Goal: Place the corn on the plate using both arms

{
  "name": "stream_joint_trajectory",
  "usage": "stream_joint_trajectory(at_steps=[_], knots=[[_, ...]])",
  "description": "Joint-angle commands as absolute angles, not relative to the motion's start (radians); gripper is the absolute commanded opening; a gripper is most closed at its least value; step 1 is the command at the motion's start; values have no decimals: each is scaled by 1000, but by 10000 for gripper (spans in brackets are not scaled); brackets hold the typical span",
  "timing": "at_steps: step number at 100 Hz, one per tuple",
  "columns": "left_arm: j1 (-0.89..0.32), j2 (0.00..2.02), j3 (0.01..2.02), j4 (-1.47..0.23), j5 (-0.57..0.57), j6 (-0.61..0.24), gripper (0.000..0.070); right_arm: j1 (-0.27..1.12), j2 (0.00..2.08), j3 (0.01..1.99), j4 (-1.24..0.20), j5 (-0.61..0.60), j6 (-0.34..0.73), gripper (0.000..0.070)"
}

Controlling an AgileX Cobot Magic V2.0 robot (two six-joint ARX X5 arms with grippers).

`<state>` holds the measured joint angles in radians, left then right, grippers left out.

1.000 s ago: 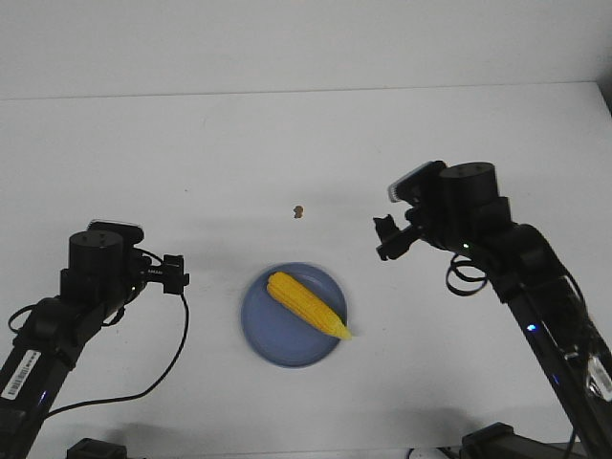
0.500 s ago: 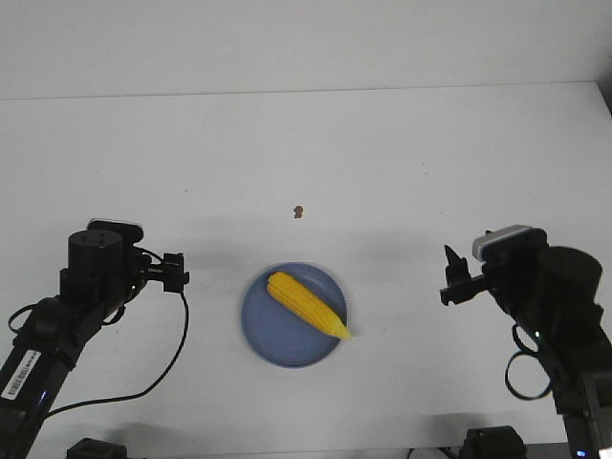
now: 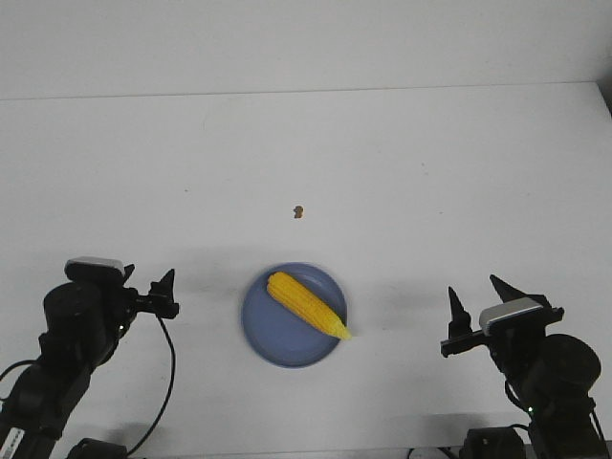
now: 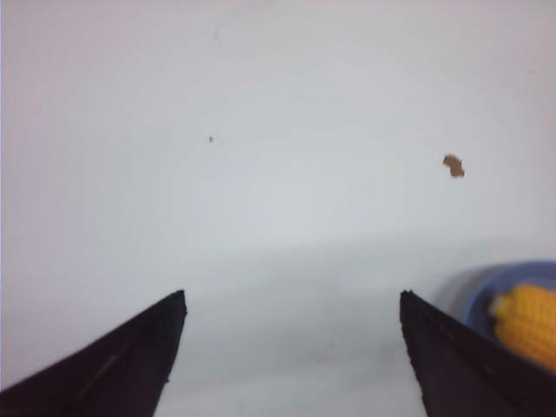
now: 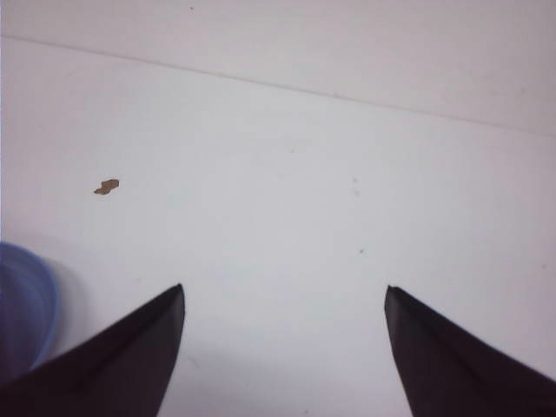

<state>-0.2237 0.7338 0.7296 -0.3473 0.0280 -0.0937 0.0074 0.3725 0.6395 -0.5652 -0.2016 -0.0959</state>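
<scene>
The corn (image 3: 307, 304) lies on the plate (image 3: 271, 335). Both arms have pulled back to either side of the plate, left gripper (image 3: 164, 292) and right gripper (image 3: 476, 308) with jaws wide apart and empty; the placing looks done.

Bare white table (image 3: 382, 153) lying open from 9 through 12 to 3 o'clock of the plate (image 3: 273, 335), only a tiny brown speck (image 3: 298, 210) sitting at 12, left gripper (image 3: 148, 287) flanking at 9, right gripper (image 3: 475, 304) at 3, both spread, corn (image 3: 306, 304) occupying the plate
</scene>
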Motion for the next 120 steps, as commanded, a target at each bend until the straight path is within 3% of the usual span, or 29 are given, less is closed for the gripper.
stream_joint_trajectory(at_steps=[1,31,92,98,103,112,120], knots=[[-226,689,713,-325,26,-98,503,7,353,622,-548,-202,-68,485],[-226,501,625,-314,20,-93,503,7,269,583,-505,-201,-30,486],[-226,487,625,-313,18,-99,495,7,269,583,-501,-178,-30,479],[-226,487,625,-313,18,-98,482,7,269,583,-501,-176,-30,424],[-226,487,625,-313,19,-98,429,7,269,583,-501,-175,-30,337],[-226,487,625,-313,19,-98,259,7,269,583,-501,-175,-30,164],[-226,487,625,-313,19,-98,102,7,269,583,-501,-174,-30,57]])
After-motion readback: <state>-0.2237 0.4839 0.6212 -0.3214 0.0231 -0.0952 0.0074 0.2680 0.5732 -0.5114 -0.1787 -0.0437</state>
